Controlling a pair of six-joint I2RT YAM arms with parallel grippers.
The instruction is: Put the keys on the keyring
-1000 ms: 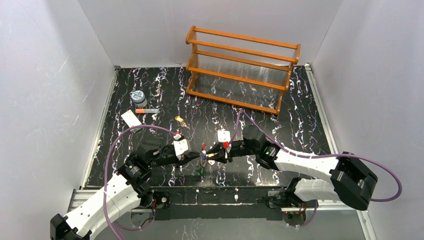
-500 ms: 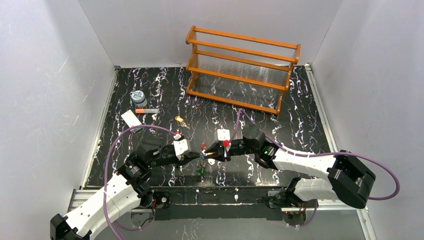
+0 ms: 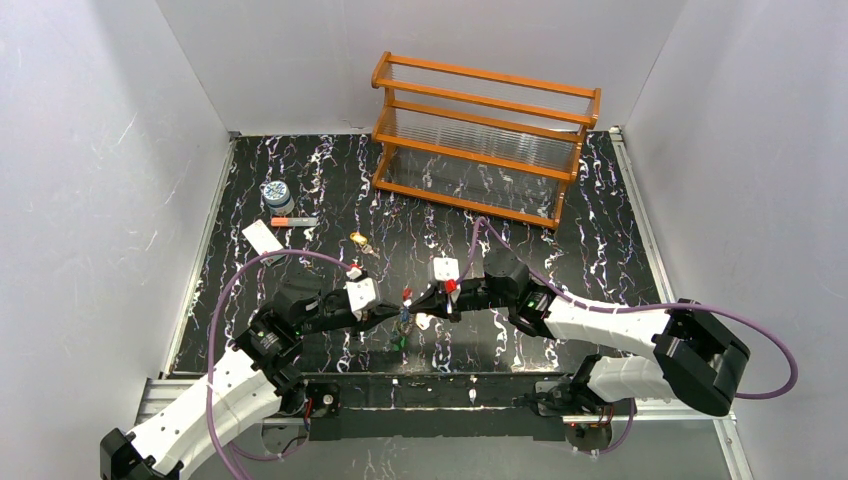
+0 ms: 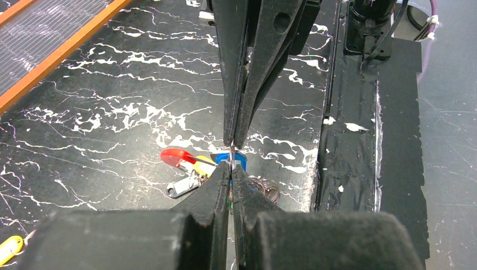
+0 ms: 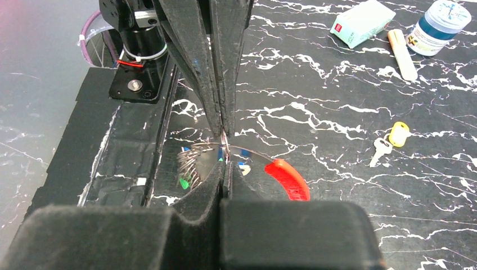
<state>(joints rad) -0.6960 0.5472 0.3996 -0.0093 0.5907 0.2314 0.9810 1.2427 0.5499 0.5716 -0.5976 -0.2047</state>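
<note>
Left gripper (image 4: pixel 230 171) and right gripper (image 5: pixel 224 167) are found clenched tip to tip on the keyring (image 5: pixel 250 152), near the front edge of the table (image 3: pixel 600 220); keys (image 5: pixel 188 163) are bunched on it, count unclear. One yellow key (image 5: pixel 392 138) is recorded lying loose; one jar (image 5: pixel 440 19) is noted, contents hidden

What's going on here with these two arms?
The two arms meet nose to nose near the front edge of the table. The left gripper and the right gripper are each shut on the keyring, holding it between them. A few keys already hang on it. One yellow key lies loose farther back.
</note>
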